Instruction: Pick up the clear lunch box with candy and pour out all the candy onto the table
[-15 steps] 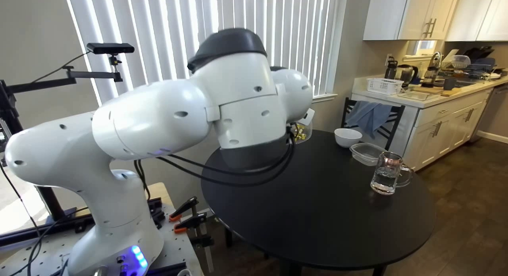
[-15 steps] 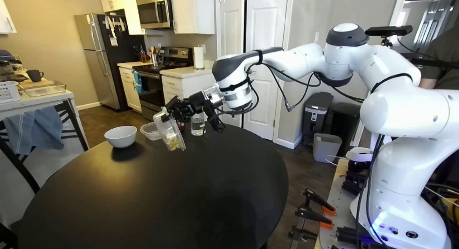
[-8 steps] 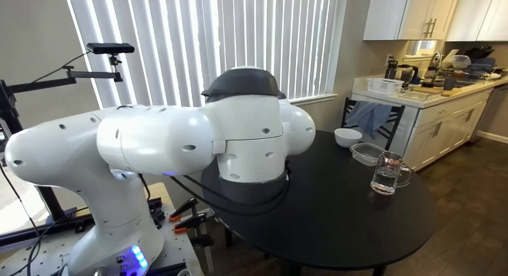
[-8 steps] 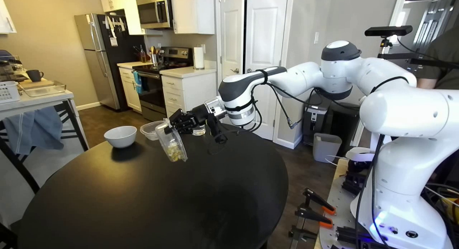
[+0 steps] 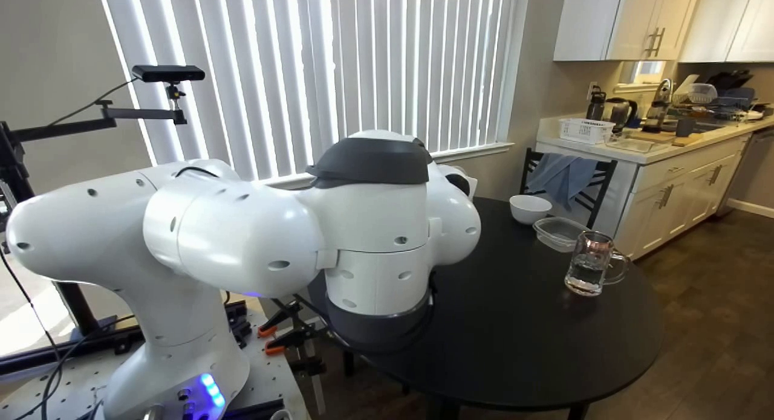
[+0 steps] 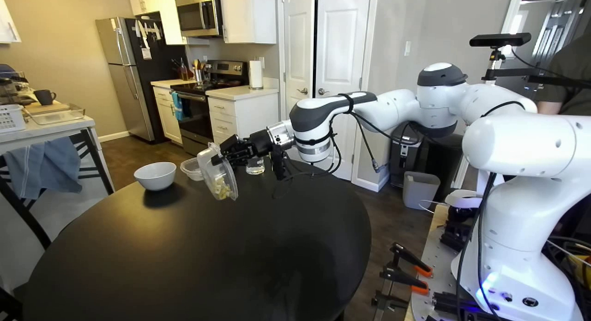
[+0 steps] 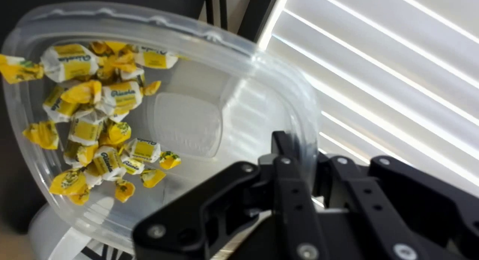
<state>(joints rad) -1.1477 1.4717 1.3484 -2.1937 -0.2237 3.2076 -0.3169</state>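
Observation:
My gripper (image 7: 304, 159) is shut on the rim of the clear lunch box (image 7: 187, 121), one finger inside the wall and one outside. In an exterior view the gripper (image 6: 220, 158) holds the box (image 6: 210, 166) steeply tilted above the black table (image 6: 277, 247). The yellow and white wrapped candy (image 7: 106, 129) is heaped at the box's low end, away from the fingers. One yellow wrapper at the left lies over the rim. The candy (image 6: 221, 188) also shows through the box wall. In an exterior view with the table (image 5: 514, 341), the arm hides gripper and box.
A white bowl (image 6: 155, 176), a second clear container (image 5: 559, 234) and a glass mug with water (image 5: 586, 272) stand along the table's far side. They also show in both exterior views. A chair with a blue towel (image 5: 562, 175) stands beyond the table edge.
The arm's elbow has come down and the wrist has drawn slightly toward the base. The box dipped, then rose a little. It stays gripped and tilted, with the candy inside.

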